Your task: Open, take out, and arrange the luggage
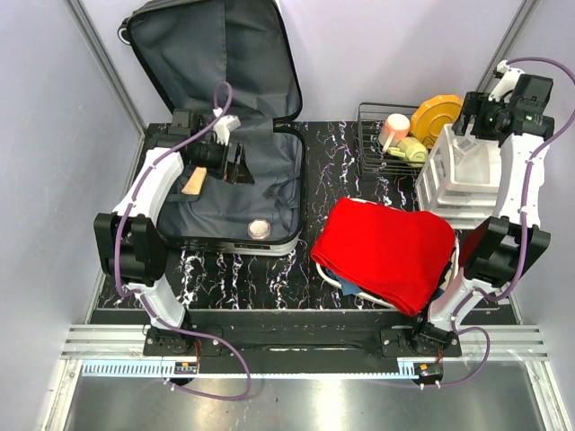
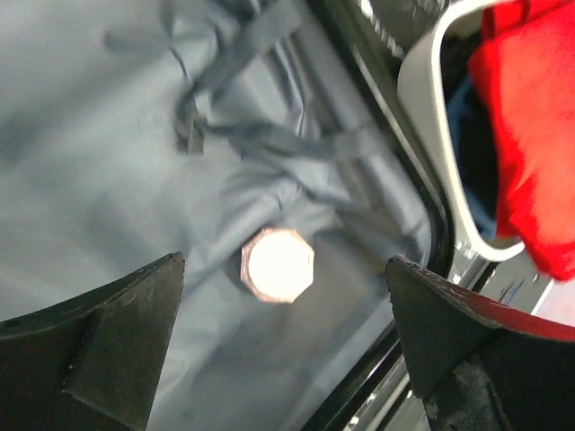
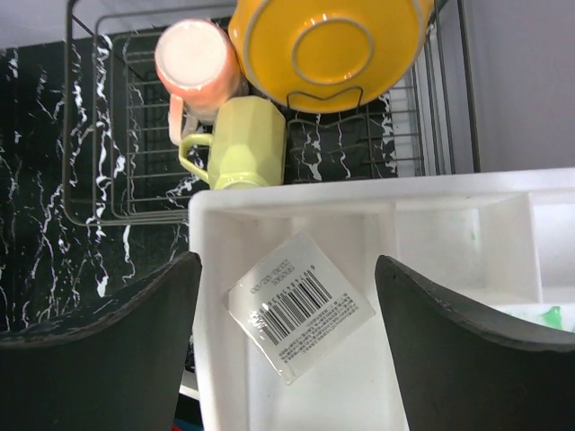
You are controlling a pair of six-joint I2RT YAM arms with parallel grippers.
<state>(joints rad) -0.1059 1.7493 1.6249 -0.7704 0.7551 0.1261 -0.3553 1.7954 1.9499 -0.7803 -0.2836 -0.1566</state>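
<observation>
A: Spotting the luggage point(image 1: 216, 72) anywhere?

B: Seeing it lying open on the left of the tabletop point(image 1: 332, 171), lid leaning upright against the back wall, grey lining facing up.

A: Holding anything with the left fingers point(image 2: 117, 332)?

B: Gripping nothing. Hovering spread wide over the lining, framing a small octagonal jar point(image 2: 278, 264) near the case's front edge.

A: And finding the right fingers point(image 3: 108, 350) where?

B: Hanging parted above the white drawer organiser point(image 3: 449, 224), clasping nothing, looking down on a clear barcoded packet point(image 3: 301, 305) lying in one compartment.

A: Noticing anything else?

B: Noting a wire rack point(image 3: 126, 193) just left of the organiser, carrying a pink cup point(image 3: 198, 58), a yellow-green mug point(image 3: 247, 144) and a yellow plate point(image 3: 328, 45). Also seeing a red cloth point(image 1: 391, 247) draped over a white basin point(image 2: 420, 99).
</observation>
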